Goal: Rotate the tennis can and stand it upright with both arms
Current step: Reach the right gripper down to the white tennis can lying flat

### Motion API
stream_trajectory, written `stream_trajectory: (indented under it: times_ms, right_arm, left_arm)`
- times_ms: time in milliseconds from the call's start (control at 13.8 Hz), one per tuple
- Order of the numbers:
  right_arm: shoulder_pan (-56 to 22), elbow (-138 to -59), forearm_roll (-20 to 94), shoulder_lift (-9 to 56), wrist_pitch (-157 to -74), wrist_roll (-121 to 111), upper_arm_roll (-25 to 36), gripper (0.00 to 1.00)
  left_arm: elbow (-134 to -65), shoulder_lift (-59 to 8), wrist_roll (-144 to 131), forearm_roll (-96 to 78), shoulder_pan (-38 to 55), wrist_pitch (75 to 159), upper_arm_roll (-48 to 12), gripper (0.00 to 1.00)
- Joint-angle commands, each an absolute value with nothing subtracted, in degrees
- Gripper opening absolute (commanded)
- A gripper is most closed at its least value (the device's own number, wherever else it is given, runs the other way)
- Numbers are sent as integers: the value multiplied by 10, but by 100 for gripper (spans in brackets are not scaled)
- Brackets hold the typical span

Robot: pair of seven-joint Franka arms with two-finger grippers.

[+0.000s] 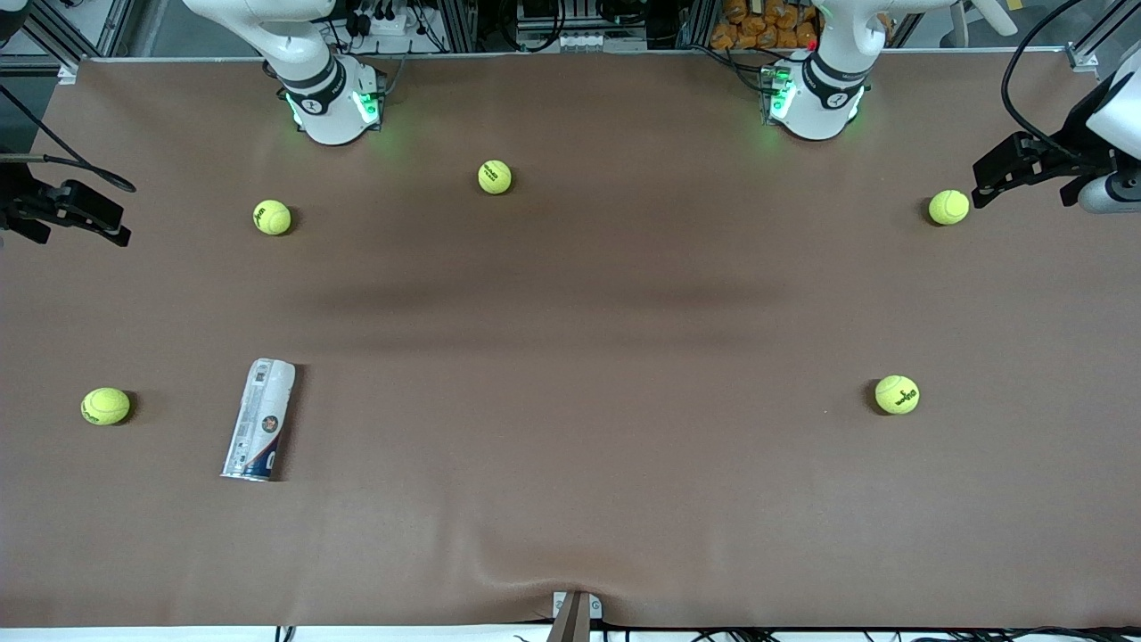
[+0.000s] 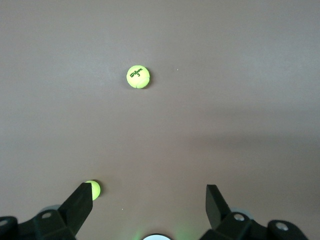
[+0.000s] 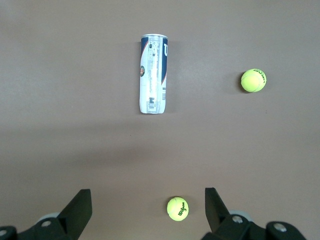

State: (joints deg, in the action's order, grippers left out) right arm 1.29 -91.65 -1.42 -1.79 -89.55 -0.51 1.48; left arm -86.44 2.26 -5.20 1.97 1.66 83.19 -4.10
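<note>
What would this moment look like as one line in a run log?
tennis can: lying on its side, untouched | left gripper: open, above table | right gripper: open, above table | uprighting: not started

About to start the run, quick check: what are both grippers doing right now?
Left gripper: open, holding nothing, over bare table by a ball.
Right gripper: open, holding nothing, well clear of the lying can.
</note>
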Motion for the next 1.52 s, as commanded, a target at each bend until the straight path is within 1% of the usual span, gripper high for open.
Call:
stream_trajectory:
  times_ms: [0,217,434,651,796,1157,1447]
  right_arm:
    - [14,-909,-17,-18,-889,2,13,100]
    - [16,-910,-17,-15,-868,1,14,100]
    - [15,-914,-18,-1,-868,-3,14,100]
    - [16,-918,-18,40,-869,-14,14,100]
    - [16,-917,-18,79,-877,-25,14,100]
    - [12,-917,-18,171,-947,-35,13,100]
    - [29,-917,-18,265,-1052,-76,13,100]
  left_arm:
    - [-866,32,-44,15,14,827,-39,100]
    - [-850,29,-45,15,15,827,-39,100]
    - [-853,25,-41,11,13,827,-38,100]
    - [-858,22,-48,12,15,827,-39,100]
    - [-857,15,-47,11,16,831,-39,100]
    - [-855,4,-47,11,20,848,-40,100]
    - [-854,4,-47,12,21,851,-42,100]
